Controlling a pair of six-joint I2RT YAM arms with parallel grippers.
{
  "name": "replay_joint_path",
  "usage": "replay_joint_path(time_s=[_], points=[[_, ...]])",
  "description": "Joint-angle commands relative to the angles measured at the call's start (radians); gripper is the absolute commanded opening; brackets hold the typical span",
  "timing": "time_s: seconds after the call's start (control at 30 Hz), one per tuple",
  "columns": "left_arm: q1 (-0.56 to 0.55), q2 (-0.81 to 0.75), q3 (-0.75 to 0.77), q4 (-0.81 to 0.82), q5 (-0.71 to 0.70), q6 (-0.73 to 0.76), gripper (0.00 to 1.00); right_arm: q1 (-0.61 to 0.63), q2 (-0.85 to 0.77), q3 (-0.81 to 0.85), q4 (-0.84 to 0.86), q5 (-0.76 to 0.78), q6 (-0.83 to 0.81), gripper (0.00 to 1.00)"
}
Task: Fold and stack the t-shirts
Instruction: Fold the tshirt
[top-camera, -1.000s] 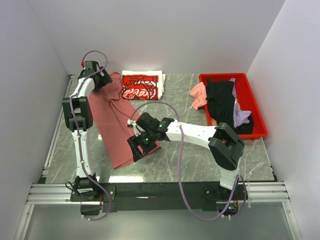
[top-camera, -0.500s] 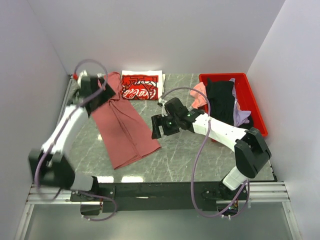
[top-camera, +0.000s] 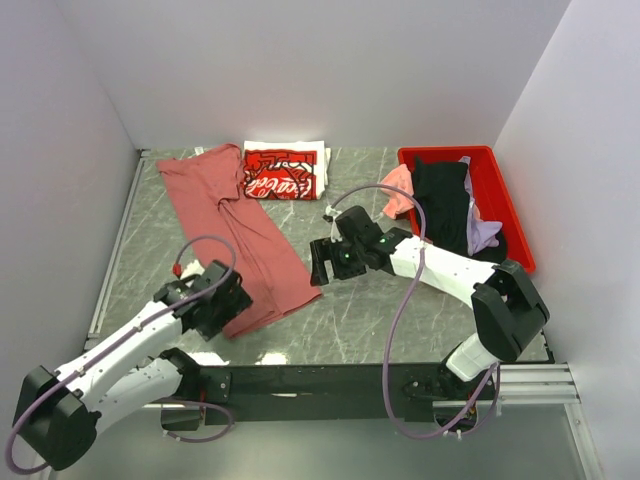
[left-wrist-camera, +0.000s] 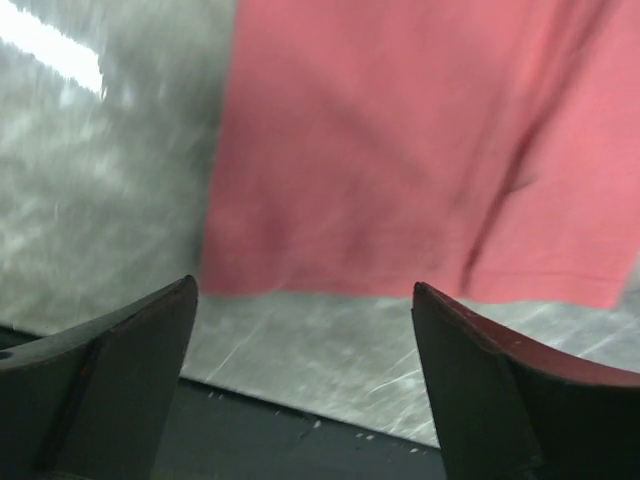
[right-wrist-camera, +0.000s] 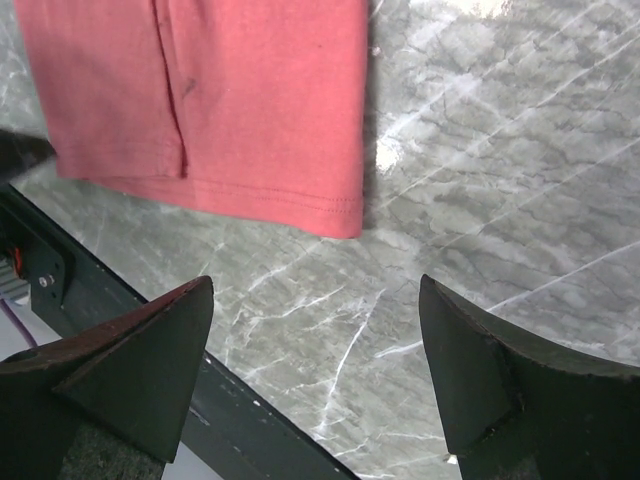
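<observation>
The dusty-rose t-shirt (top-camera: 235, 235) lies folded lengthwise in a long strip, running from the back left corner toward the near middle of the marble table. My left gripper (top-camera: 230, 303) hangs open over its near hem; the left wrist view shows that hem (left-wrist-camera: 400, 150) just beyond the spread fingertips (left-wrist-camera: 304, 292). My right gripper (top-camera: 320, 262) is open beside the strip's right edge, with the hem corner (right-wrist-camera: 330, 210) ahead of it and bare marble between its fingers (right-wrist-camera: 315, 290). A folded red-and-white t-shirt (top-camera: 285, 172) rests at the back.
A red bin (top-camera: 512, 205) at the back right holds a black t-shirt (top-camera: 440, 200) and a lavender one (top-camera: 482, 235), with a pink one (top-camera: 397, 188) draped over its left rim. The black rail (top-camera: 330, 378) runs along the table's near edge.
My left arm swung from the shirt's far collar end down to the near hem. My right gripper left the near hem, opened wider and now sits beside the strip's right edge.
</observation>
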Motion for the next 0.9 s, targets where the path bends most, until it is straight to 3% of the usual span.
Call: replay_joint_path(time_s=[0.0,0.27,0.63,0.7,0.73,0.8,0.87], points=[[-0.046,-0.016,-0.046,-0.05,0.035,-0.161,0.92,-0.004,-0.03,-0.014,0.049,0.015,0.013,0.89],[-0.071,-0.061,-0.11,-0.063,0.009,-0.231,0.64,0.002,0.029,0.004,0.072,-0.027,0.023,0.86],[-0.071,0.039,-0.139,-0.014,-0.037,-0.231,0.46,0.023,0.131,0.039,0.048,0.014,0.024,0.82],[-0.071,0.057,-0.152,-0.001,-0.029,-0.225,0.36,0.028,0.155,0.046,0.051,0.024,0.033,0.81],[-0.071,0.063,-0.155,0.01,-0.026,-0.224,0.23,0.032,0.163,0.049,0.051,0.028,0.035,0.8],[-0.071,0.071,-0.159,0.013,-0.021,-0.225,0.07,0.037,0.181,0.053,0.056,0.028,0.039,0.79],[-0.071,0.063,-0.159,0.012,-0.017,-0.225,0.01,0.045,0.192,0.059,0.057,0.039,0.043,0.77]])
